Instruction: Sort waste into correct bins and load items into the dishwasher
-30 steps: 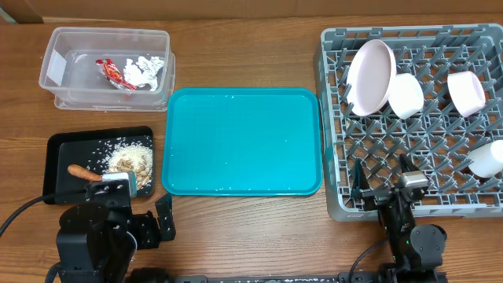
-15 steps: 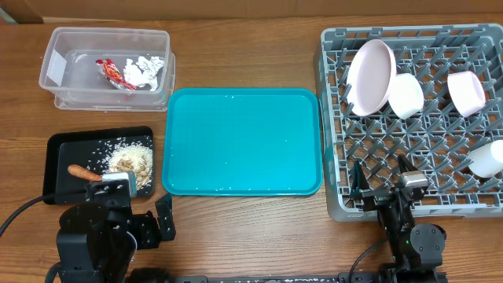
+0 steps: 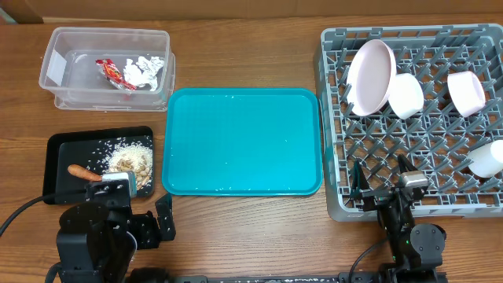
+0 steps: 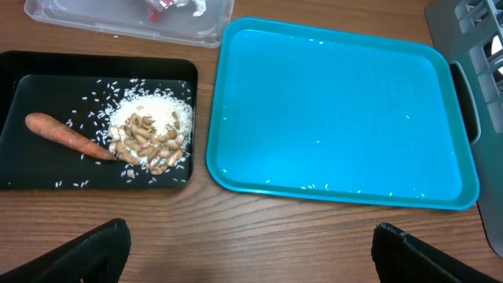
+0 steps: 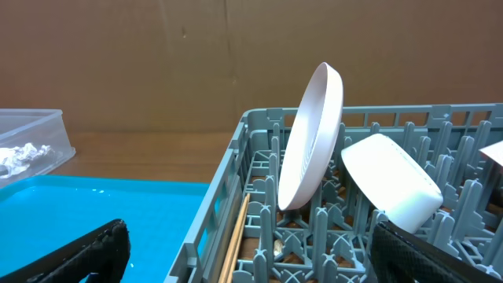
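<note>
Nothing has shifted: left end effector (image 4: pixel 255 255) and right end effector (image 5: pixel 250 253) gape wide and empty at eight and four o'clock. The wrapper (image 3: pixel 113 72) lies in the tub (image 3: pixel 55 45) at ten, scraps (image 3: pixel 130 161) in the black tray (image 3: pixel 59 146) at eight, plate (image 3: pixel 371 76) in the rack (image 3: pixel 333 126) at three; the task looks finished.

Kind of place: a robot test bench dressed up as a kitchen clean-up station.
Landmark: a teal tray (image 3: pixel 242 141) lies mid-way along a wood-grain table (image 3: pixel 244 55).
Right of the tray: a grey catering-style dish rack (image 3: pixel 334 206) with upright pegs holds white dishes (image 3: pixel 373 75).
Left of the tray: a clear tub (image 3: pixel 59 43) with a white label (image 3: pixel 55 69), and a black tray (image 3: pixel 55 169) with rice and a carrot (image 4: pixel 67 134) in it.
Nearer than the tray: two black robot arms, one on the left (image 3: pixel 98 236) and one on the right (image 3: pixel 409 236), are mounted at the table edge. A black cable (image 3: pixel 20 216) trails from the left one.
Beyond the tray: a plain brown cardboard backdrop (image 5: pixel 157 55).
</note>
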You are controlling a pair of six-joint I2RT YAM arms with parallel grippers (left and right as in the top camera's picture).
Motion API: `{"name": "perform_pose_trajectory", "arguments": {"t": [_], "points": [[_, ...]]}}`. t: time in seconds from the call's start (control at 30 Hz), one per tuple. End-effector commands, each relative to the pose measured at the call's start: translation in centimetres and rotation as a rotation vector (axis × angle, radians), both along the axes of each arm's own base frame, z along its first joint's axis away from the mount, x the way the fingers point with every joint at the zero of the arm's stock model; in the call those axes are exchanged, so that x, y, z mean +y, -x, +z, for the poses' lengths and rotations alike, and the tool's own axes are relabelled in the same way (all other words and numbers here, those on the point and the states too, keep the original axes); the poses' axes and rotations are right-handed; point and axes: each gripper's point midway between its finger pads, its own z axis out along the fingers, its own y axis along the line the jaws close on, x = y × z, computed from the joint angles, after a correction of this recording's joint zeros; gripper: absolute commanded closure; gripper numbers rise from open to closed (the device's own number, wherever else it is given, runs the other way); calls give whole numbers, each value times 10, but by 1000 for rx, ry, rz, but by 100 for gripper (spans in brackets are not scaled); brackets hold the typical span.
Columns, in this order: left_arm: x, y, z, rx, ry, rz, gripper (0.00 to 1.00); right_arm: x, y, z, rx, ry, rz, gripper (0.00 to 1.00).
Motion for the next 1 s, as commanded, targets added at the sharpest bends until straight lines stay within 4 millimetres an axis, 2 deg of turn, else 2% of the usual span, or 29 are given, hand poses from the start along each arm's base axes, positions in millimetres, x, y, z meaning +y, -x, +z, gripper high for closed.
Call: {"name": "perform_pose_trajectory", "arguments": {"t": [0.0, 0.2, 0.33, 0.47, 0.63, 0.77, 0.87, 0.97], "points": [[1, 0, 0, -7, 0, 9, 0, 0, 0, -2, -3, -4, -1, 0], [1, 2, 1, -13, -4, 7, 0, 0, 0, -2, -3, -4, -2, 0], [10, 6, -5, -23, -45, 35, 0, 0, 0, -2, -3, -4, -2, 0], [11, -12, -20, -165, -46, 46, 0, 0, 0, -2, -3, -4, -2, 0], [10, -32, -57, -301, -28, 54, 0, 0, 0, -2, -3, -4, -1, 0], [6, -47, -77, -413, -7, 43, 0, 0, 0, -2, -3, -4, -1, 0], [6, -59, -83, -501, 9, 51, 0, 0, 0, -2, -3, -4, -1, 0], [6, -71, -79, -600, 8, 50, 0, 0, 0, -2, -3, -4, -2, 0]]}}
